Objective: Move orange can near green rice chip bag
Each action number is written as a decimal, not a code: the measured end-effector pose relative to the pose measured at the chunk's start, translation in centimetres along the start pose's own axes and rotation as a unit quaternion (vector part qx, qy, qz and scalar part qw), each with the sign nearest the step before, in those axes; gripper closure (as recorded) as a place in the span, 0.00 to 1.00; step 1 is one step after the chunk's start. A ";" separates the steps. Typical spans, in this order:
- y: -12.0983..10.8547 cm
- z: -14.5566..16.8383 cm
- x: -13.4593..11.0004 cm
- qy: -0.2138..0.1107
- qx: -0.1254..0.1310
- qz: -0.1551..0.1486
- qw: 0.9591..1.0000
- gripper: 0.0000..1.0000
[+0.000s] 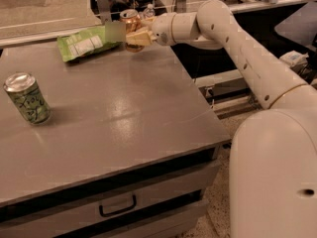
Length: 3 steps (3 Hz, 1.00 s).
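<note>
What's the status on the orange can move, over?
Gripper shut on orange can, far edge of table. Can right beside green rice chip bag; set down or not, cannot tell. Green can far left, not in the way.

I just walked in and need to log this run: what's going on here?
The robot's arm reaches to the far edge of the grey table, with its tool closed on an orange can. The can is right beside the right end of the green chip bag. Whether the can rests on the table is unclear. A green can stands alone near the left edge.
</note>
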State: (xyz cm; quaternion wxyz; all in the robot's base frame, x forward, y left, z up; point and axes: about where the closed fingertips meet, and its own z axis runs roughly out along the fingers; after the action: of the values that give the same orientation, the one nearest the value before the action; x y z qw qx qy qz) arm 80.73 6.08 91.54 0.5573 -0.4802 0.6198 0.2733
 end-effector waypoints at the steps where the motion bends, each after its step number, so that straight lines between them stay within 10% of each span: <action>1: -0.4 0.9 0.3 0.005 0.006 0.011 1.000 1.00; 3: -0.5 3.2 1.1 0.005 0.036 0.032 0.999 0.55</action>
State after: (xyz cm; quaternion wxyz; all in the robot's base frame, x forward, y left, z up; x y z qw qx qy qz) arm 82.69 8.35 89.85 0.5622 -0.4414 0.6467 0.2662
